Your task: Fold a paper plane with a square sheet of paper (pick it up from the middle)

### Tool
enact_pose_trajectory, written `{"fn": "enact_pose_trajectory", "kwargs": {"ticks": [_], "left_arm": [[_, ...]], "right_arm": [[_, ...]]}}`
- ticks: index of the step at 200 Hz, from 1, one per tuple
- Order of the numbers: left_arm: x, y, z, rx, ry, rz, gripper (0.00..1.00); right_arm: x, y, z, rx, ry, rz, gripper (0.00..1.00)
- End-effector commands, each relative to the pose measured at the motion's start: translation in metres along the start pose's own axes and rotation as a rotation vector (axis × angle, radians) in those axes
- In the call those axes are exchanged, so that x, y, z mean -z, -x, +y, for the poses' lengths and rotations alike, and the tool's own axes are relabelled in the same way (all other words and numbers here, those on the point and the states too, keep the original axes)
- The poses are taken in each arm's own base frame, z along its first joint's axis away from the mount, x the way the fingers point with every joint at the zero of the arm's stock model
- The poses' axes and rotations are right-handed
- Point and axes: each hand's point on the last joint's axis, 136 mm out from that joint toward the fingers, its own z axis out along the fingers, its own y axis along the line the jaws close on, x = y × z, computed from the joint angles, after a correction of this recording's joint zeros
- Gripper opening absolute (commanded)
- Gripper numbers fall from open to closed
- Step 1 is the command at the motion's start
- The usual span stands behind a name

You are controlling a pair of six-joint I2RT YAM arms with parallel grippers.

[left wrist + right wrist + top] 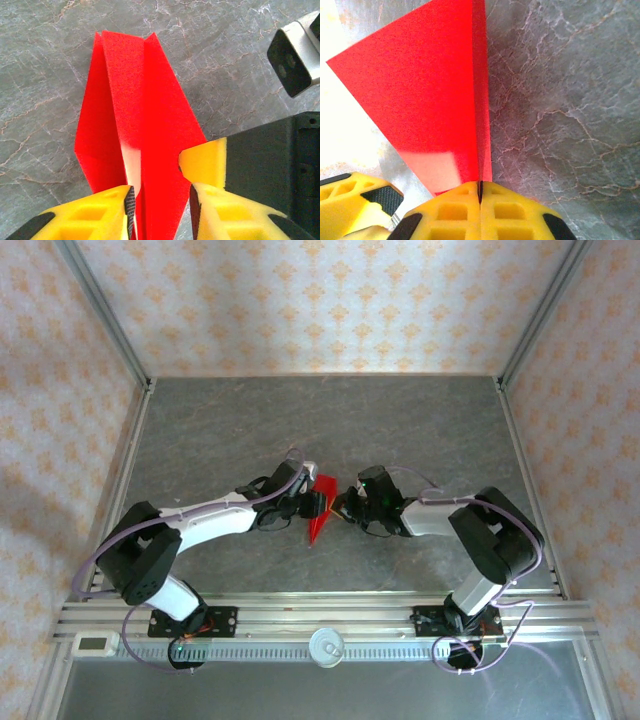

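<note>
Items counted: one paper plane (321, 504), two grippers, one grey stone-patterned table (400, 420). The red paper plane, folded to a narrow pointed shape with a centre crease, is near the middle of the table, between the two arms' ends. The right gripper (480, 189) has its yellow fingers pressed flat together on the plane's upright centre fold, pinching it. The left gripper (161, 194) has its fingers parted, with the plane's folded layers standing in the gap and clear of the pad on one side. In the left wrist view, one yellow finger (205, 160) of the right gripper touches the plane's edge.
</note>
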Motion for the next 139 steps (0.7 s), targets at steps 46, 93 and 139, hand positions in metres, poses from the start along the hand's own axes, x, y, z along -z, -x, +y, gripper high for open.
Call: {"fn": "enact_pose_trajectory", "kwargs": {"ticks": [46,93,139], "left_arm": [[-0.003,-0.017,0.012,-0.006,0.046,0.047,0.4],[-0.012,-0.027,0.018,-0.011,0.06,0.092,0.42],[-0.018,-0.034,0.015,-0.024,0.037,0.117,0.39]], "right_arm": [[-0.003,0.0,0.0,0.0,0.009,-0.002,0.04],[-0.005,0.0,-0.001,-0.001,0.006,-0.001,0.04],[-0.005,0.0,-0.002,-0.002,0.002,-0.001,0.04]]}}
